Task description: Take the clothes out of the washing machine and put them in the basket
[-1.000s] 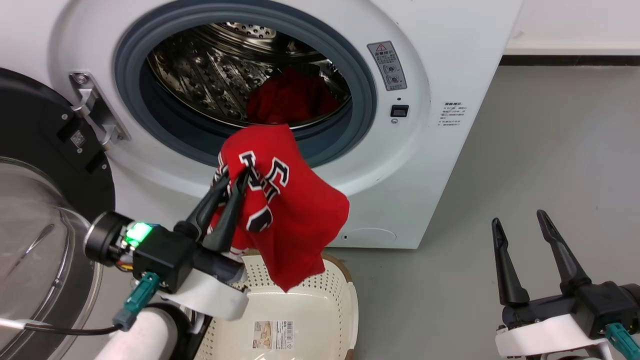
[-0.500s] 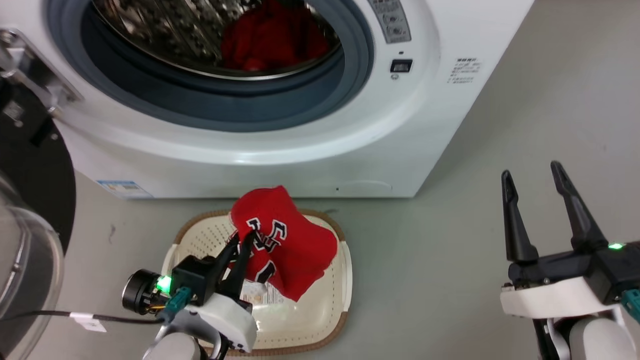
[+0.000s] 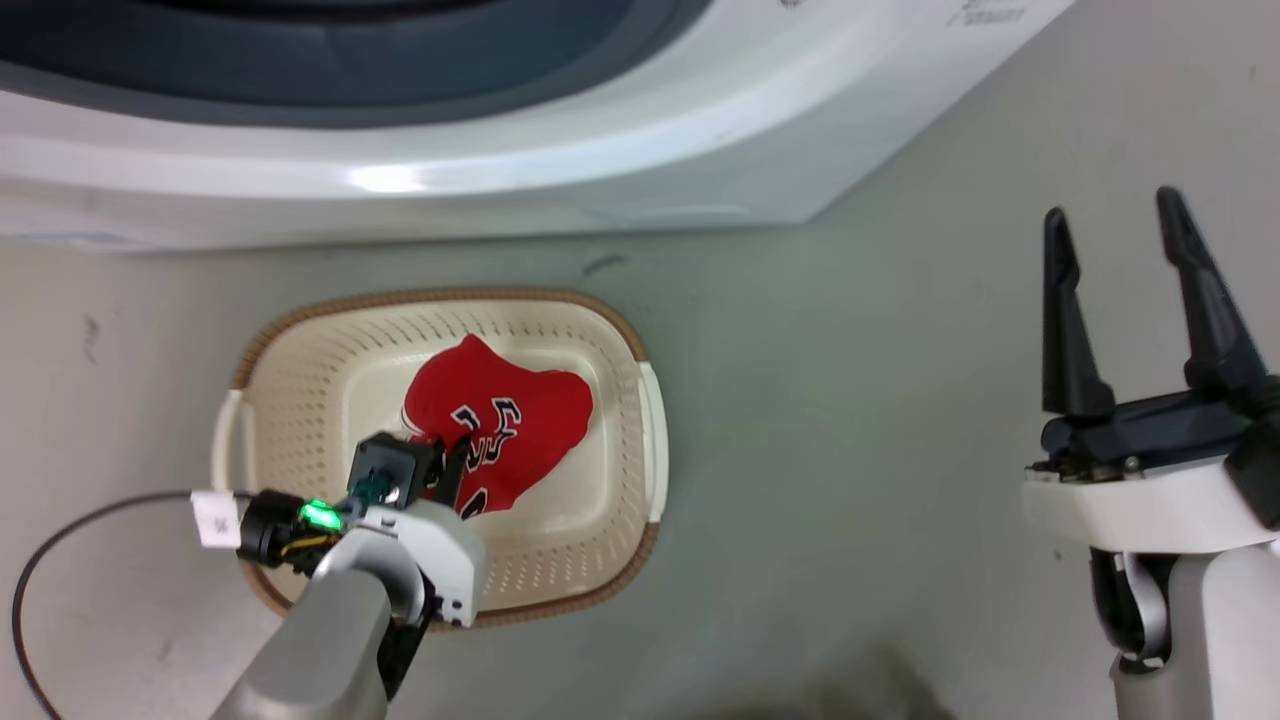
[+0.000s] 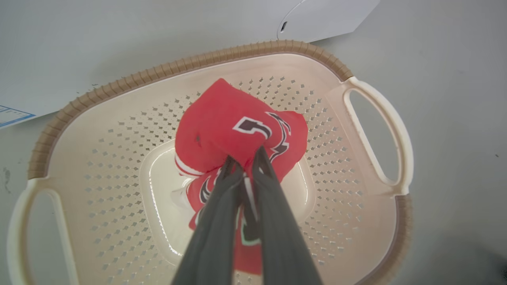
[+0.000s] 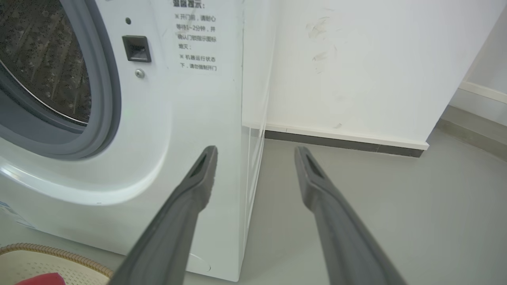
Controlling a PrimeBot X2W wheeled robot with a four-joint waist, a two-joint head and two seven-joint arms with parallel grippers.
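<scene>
My head camera looks steeply down at the basket (image 3: 300,390); the left wrist camera shares it, closer in; the right wrist camera faces the washing machine (image 5: 190,99).

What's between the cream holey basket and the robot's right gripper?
Just bare grey floor separates the cream perforated basket from the right gripper, in head view.

Grey floor (image 3: 850,400) all round, smooth and pale, and the basket (image 3: 430,296) sits flat on it, just in front of the washing machine (image 3: 500,170), a narrow strip of floor between the two. A small dark scuff (image 3: 600,265) shows in that strip. Off to the left a thin black cable (image 3: 17,610) loops wide; it may be resting on the floor, hard to tell.
</scene>
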